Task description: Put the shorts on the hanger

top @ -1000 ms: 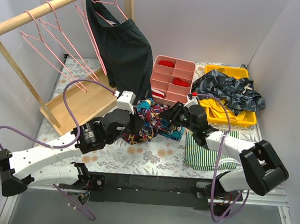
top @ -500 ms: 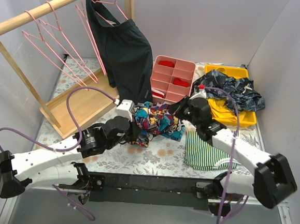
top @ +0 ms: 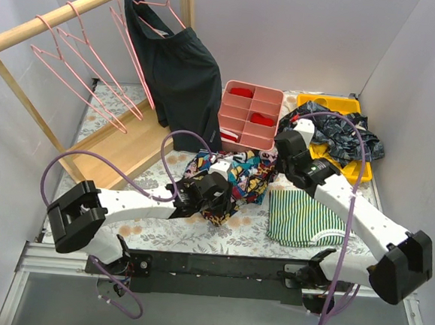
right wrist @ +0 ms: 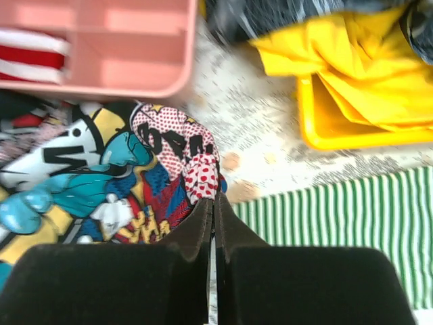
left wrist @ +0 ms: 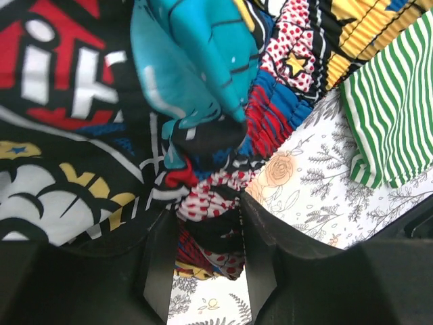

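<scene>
Shorts (top: 240,178) lie bunched on the table (top: 159,229) at centre frame, left gripper (left wrist: 206,223) part open around a gathered edge, right gripper (right wrist: 211,203) pinched shut on a dotted corner; draw them apart evenly until taut before you lift toward the hanger (top: 96,74) at upper left.

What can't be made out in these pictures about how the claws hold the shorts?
- Top view: the left claw is hidden under its own wrist.
- Right wrist view: the right claw covers how much of the shorts it pinches.
- Left wrist view: the shorts' outline is cut off by the edges.
</scene>
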Available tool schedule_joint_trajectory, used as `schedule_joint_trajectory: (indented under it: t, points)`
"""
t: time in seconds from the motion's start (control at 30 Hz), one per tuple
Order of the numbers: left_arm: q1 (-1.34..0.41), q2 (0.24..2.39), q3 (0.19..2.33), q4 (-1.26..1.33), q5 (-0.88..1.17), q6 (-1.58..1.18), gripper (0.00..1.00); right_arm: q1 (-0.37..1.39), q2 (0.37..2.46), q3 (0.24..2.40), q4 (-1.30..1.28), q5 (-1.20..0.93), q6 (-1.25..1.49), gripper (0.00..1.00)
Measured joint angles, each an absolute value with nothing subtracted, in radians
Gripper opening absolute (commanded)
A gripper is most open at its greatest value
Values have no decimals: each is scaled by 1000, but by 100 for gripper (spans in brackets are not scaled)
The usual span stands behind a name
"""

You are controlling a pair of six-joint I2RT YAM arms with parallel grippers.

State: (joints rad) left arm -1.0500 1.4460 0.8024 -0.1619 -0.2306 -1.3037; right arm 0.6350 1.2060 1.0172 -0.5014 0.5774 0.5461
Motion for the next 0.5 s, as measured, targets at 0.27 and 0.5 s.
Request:
schedule_joint_trajectory:
  t: [0.27, 0.5]
  points:
    - [-1083, 1401, 714, -155, -246, -1386, 45, 615, 1269, 1018, -541, 571, 496, 1]
    - [-1184, 1451, 706, -180, -371, -1476, 59, 608, 1269, 1031, -545, 561, 481, 1]
